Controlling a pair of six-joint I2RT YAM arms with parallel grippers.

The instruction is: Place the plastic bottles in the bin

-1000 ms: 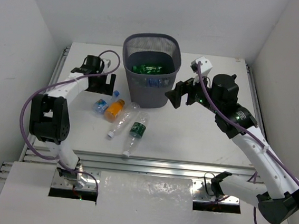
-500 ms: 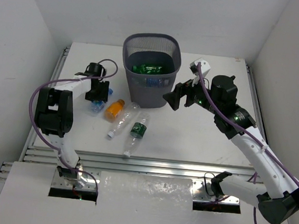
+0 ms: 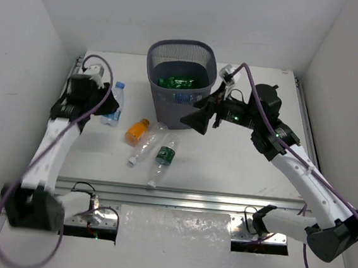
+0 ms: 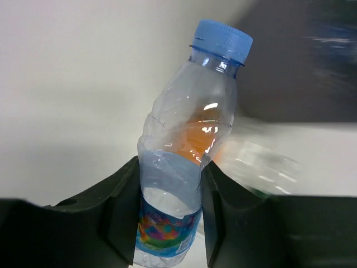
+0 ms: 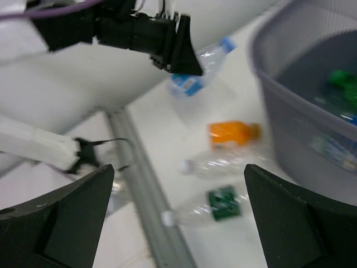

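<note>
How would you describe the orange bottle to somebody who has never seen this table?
Find the dark grey mesh bin at the far middle of the table. Three bottles lie just in front of its left corner, and the orange bottle is the leftmost. It alone is orange all over; the crushed clear bottle and the green-labelled bottle beside it are see-through.

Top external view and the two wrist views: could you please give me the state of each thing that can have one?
Blue-capped bottle: cap on, body dented, held.
Left gripper: jaws shut on the blue-capped bottle.
Right gripper: jaws open, empty.
Orange bottle: lying on its side.
Clear bottle: lying on its side.
Green-label bottle: lying on its side.
Bin: upright, green bottles inside.
</note>
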